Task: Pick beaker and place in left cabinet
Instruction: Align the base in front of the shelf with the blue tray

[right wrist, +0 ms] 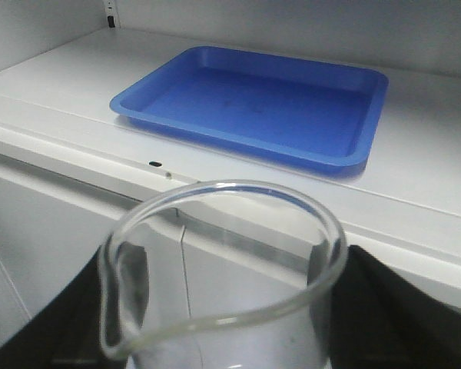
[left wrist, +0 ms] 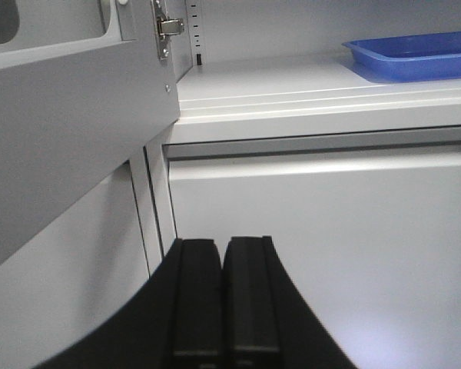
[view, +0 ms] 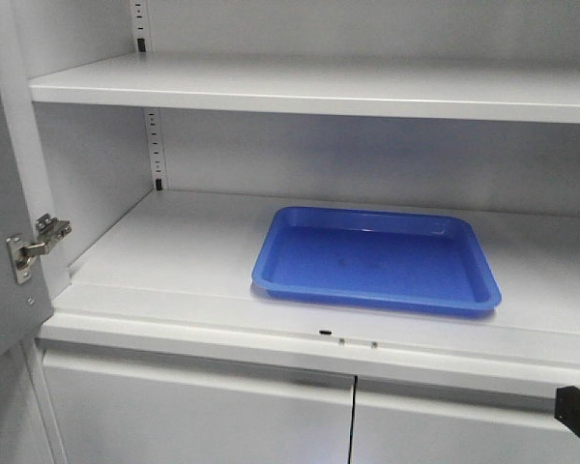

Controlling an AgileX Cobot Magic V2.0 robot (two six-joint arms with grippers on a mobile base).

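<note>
Right tool (right wrist: pixel 223 342) holds the beaker (right wrist: pixel 219 261), one black finger on each side of the glass wall, below the flared rim. Beaker is upright and looks empty. Judged light, rigid, slick and brittle: grip the straight wall, never the lip, and set it down softly. Ahead of the tool, the left cabinet (view: pixel 174 261) shelf carries a blue tray (right wrist: pixel 246 104); the beaker is short of the shelf edge. Left tool (left wrist: pixel 223 300) sits low, pads pressed together, holding nothing.

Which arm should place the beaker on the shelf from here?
Right. The right gripper holds the beaker, facing the left cabinet and its blue tray. The left gripper is shut, empty, low before the lower doors.
</note>
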